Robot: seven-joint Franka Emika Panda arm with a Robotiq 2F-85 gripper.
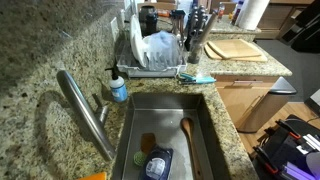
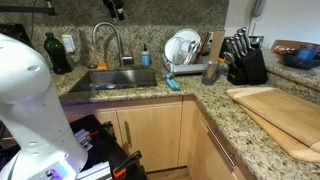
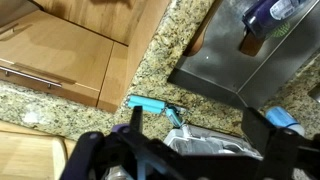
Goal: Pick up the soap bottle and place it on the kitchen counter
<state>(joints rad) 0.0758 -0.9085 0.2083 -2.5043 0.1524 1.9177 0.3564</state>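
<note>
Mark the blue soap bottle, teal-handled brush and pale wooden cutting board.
Soap bottle (image 1: 119, 90): in an exterior view, body.
Teal-handled brush (image 3: 148, 104): wrist view, handle.
Cutting board (image 2: 275, 115): in an exterior view, top.

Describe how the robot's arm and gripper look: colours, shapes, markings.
In an exterior view the arm is a smooth white shell with rounded segments; no markings show. The gripper is black, with two slim fingers, blurred in the wrist view.
</note>
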